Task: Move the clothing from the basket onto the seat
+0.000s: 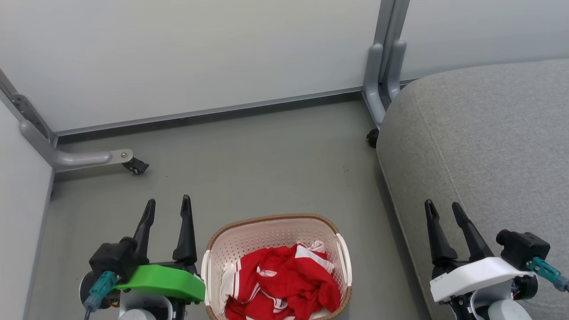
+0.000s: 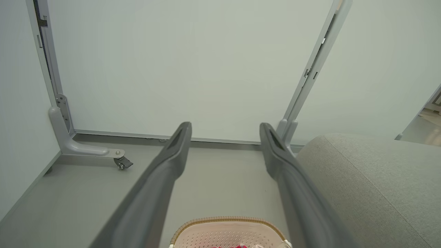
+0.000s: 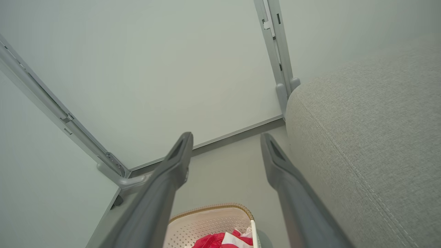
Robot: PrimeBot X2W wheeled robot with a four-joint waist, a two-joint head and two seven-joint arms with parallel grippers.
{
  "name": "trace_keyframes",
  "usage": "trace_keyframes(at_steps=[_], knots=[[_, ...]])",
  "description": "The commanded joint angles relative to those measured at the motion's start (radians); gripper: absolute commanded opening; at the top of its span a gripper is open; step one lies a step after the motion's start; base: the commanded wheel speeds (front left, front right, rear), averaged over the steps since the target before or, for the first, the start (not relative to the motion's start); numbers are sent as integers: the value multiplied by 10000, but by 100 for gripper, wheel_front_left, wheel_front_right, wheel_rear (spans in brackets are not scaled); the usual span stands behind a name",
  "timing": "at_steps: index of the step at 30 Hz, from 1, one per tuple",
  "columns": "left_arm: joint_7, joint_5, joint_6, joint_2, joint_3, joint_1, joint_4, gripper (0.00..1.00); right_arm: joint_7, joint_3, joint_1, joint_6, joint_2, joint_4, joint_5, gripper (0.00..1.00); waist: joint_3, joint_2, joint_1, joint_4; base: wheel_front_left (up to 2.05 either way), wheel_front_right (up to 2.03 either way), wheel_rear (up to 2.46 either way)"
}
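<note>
Red fabric: we see crumpled red sports clothing (image 1: 284, 280) with white stripes heaped in the cream perforated plastic basket (image 1: 271, 218) with brown woven rim.
Handling: we judge it soft, light and limp; a raised fold atop the heap suits pinching.
Basket: on the grey floor (image 1: 266, 155), between our arms.
Seat: large light-grey upholstered seat (image 1: 489, 142) just right of the basket.
Grippers: our left gripper (image 1: 168, 201) and right gripper (image 1: 442, 204) both gape, empty.

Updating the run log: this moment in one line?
clothing: in basket | seat: right of basket | left gripper: open, empty | right gripper: open, empty
</note>
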Motion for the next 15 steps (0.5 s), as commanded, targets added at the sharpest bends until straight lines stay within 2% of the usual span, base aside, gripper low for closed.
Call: trace_keyframes(at_steps=[1,15], knots=[[-104,289,54,77,-47,70,-93,100,-112,24,54,3,-60,-114,-267,100,8,0,0,11,0,0,0],[-406,1458,132,83,-249,19,-115,100,-398,150,31,3,-73,-128,-1365,100,71,0,0,100,0,0,0]])
